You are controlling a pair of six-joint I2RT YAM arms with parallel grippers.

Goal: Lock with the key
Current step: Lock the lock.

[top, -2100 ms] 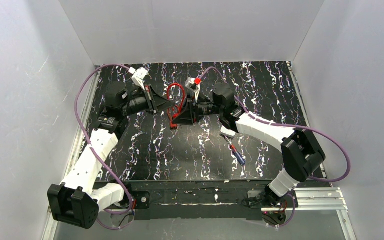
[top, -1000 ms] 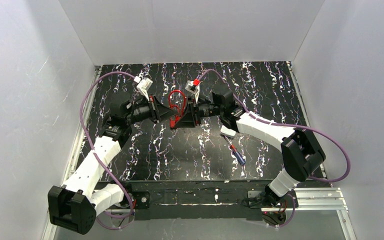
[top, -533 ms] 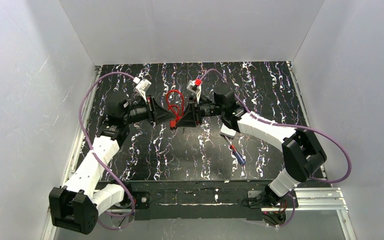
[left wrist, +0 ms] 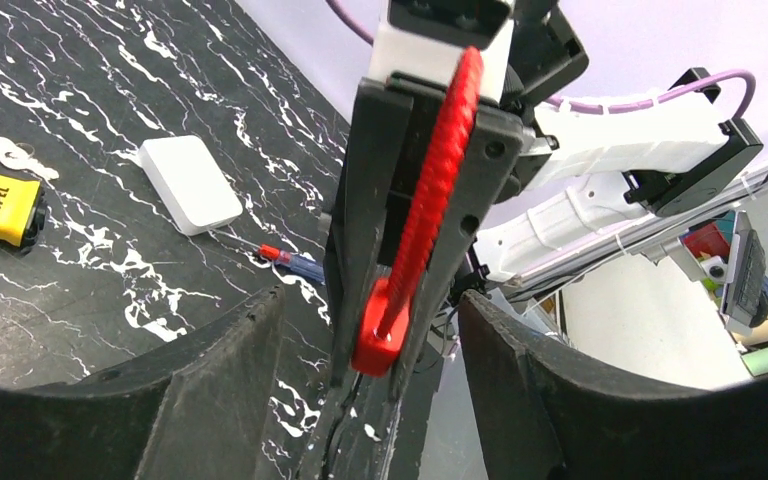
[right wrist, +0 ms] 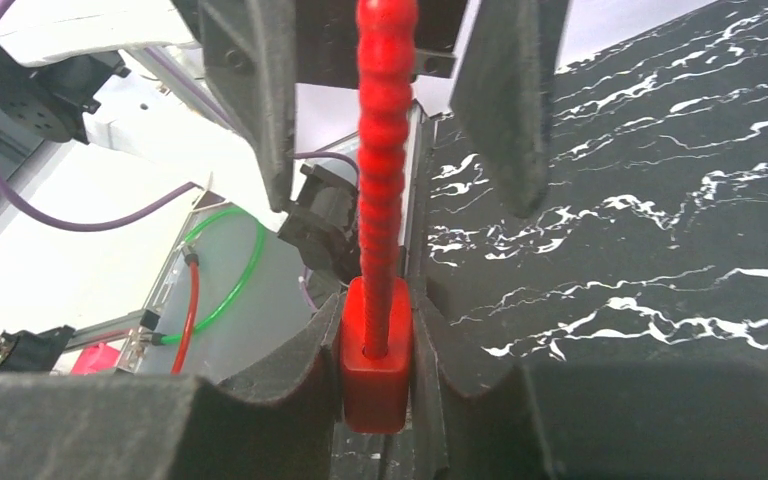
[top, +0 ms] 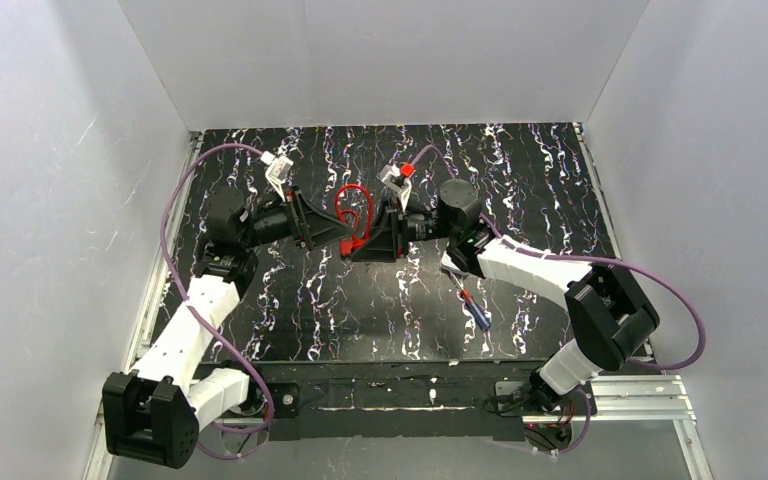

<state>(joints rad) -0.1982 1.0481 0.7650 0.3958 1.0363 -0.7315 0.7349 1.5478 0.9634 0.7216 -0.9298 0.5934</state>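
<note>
**Red ribbed-cable lock [top: 352, 212]: held, key not yet fitted**

We find its block body clamped in the right gripper [right wrist: 375, 340] above the black marbled table [top: 560, 180]. The left gripper [left wrist: 365, 310] faces it, spread and empty. A yellow-tagged key [left wrist: 0, 205], apparently, lies on the table; fetching, inserting and turning remain, we judge.

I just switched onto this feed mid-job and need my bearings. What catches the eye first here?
The red cable lock at mid-table stands out first. Its red body is clamped in the right gripper, and the left gripper faces it with fingers wide open. On the marbled black table, a screwdriver and a white box lie near the right arm, and a yellow tag marked OPEL lies further off.
</note>
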